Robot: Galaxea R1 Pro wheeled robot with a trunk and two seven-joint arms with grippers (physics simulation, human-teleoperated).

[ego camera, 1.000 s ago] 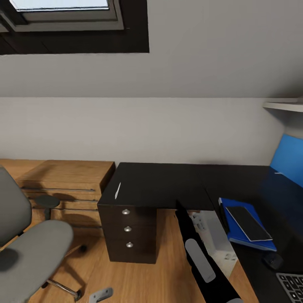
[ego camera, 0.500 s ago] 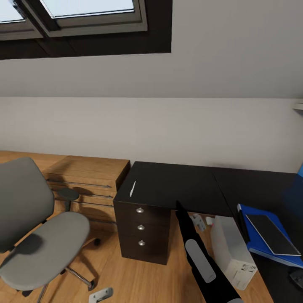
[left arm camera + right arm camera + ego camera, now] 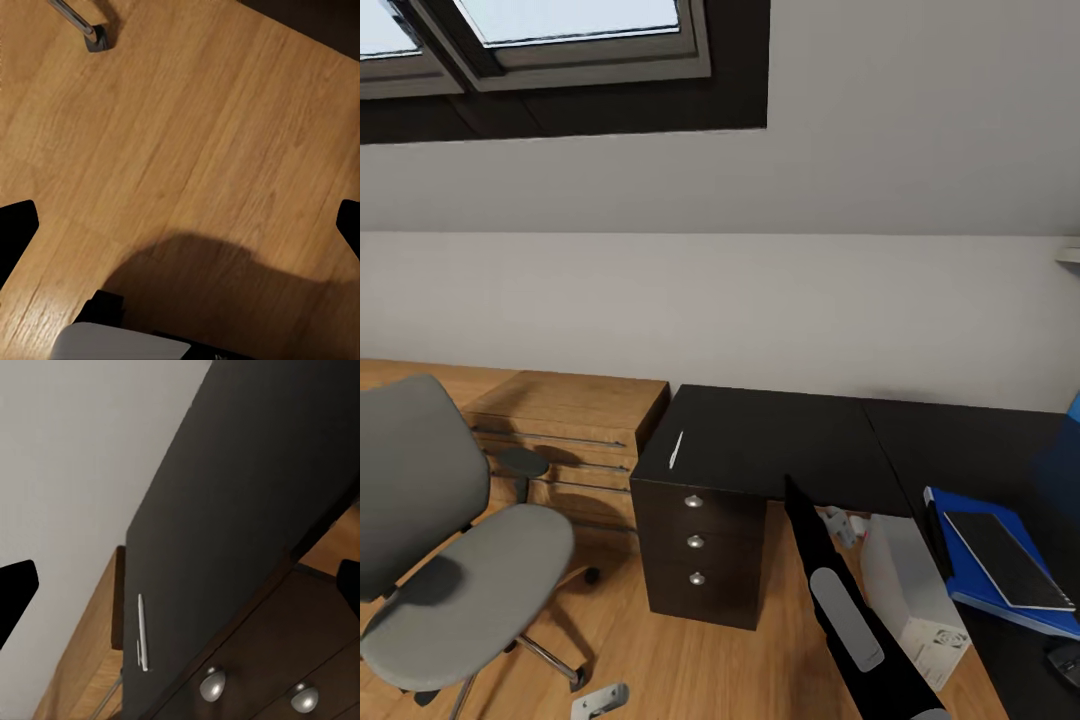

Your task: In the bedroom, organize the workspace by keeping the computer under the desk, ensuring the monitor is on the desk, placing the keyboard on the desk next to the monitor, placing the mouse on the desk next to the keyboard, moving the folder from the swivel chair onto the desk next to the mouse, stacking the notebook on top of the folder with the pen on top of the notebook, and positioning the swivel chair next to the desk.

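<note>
Black desk point(image 3: 780, 440): thin white pen point(image 3: 676, 449) near edge; both jaws spread, empty.

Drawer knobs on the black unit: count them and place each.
3, in a vertical column on the drawer unit under the desk: top, middle, bottom. None seem hidden.

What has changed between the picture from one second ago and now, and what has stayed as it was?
The head camera swung left, then held: the swivel chair shows more fully, while the folder and notebook sit nearer the right edge. The right arm edged slightly rightward. Nothing was grasped or released. The pen stays on the desk above the drawers, the computer beneath.
</note>
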